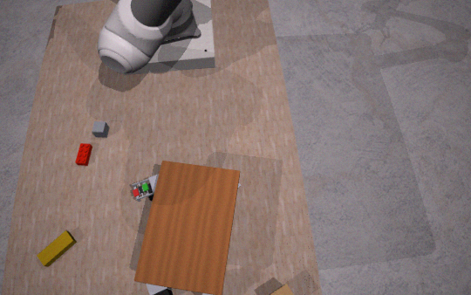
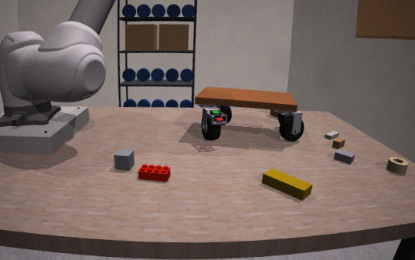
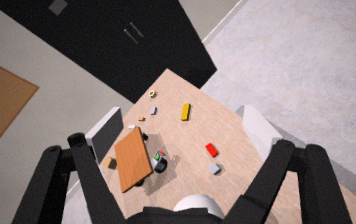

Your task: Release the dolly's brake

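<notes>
A flat orange wooden dolly (image 2: 246, 98) on black casters stands on the pale wood-grain table (image 2: 207, 215), its near-left caster (image 2: 210, 128) bearing a pedal with a green end above a red end (image 2: 217, 115). In front lie a grey cube (image 2: 124, 159), a red studded brick (image 2: 154, 172) and a yellow rectangular bar (image 2: 287, 184). The white arm's base (image 2: 34, 140) occupies the left edge, with a black shelf rack (image 2: 118, 54) behind.

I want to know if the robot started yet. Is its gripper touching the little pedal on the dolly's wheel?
Apart. In the wrist view the open gripper hangs high above the table, with the pedal tiny far below. The exterior view shows nothing near the pedal.
</notes>
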You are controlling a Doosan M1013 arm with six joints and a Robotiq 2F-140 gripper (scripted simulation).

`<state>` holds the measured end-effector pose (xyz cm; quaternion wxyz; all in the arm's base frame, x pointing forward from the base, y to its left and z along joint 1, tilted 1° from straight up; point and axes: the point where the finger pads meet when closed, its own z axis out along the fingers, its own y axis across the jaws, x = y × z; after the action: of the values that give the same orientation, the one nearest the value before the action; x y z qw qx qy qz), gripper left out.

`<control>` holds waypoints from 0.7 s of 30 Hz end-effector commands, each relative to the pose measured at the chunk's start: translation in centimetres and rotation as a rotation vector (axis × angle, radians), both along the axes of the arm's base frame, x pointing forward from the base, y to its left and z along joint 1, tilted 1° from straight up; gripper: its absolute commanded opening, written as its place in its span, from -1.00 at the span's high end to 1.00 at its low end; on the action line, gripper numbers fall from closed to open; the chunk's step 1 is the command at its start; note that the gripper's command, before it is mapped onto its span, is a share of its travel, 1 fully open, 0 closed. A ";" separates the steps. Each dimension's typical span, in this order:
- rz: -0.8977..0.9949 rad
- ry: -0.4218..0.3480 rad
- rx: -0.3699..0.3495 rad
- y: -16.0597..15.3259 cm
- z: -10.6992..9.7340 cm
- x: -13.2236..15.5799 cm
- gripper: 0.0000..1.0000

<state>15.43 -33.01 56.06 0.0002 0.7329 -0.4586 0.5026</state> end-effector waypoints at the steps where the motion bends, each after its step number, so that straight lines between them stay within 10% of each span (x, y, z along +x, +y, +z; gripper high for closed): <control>1: 0.000 0.000 0.000 0.0 0.0 0.0 -1.00; 17: 0.000 0.000 0.000 0.0 0.0 0.0 -1.00; 18: 0.000 0.000 0.000 0.0 0.0 0.0 1.00; 21: -0.001 -0.004 -0.004 -0.2 0.2 0.1 1.00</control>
<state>15.44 -33.01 56.08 0.0002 0.7328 -0.4585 0.5028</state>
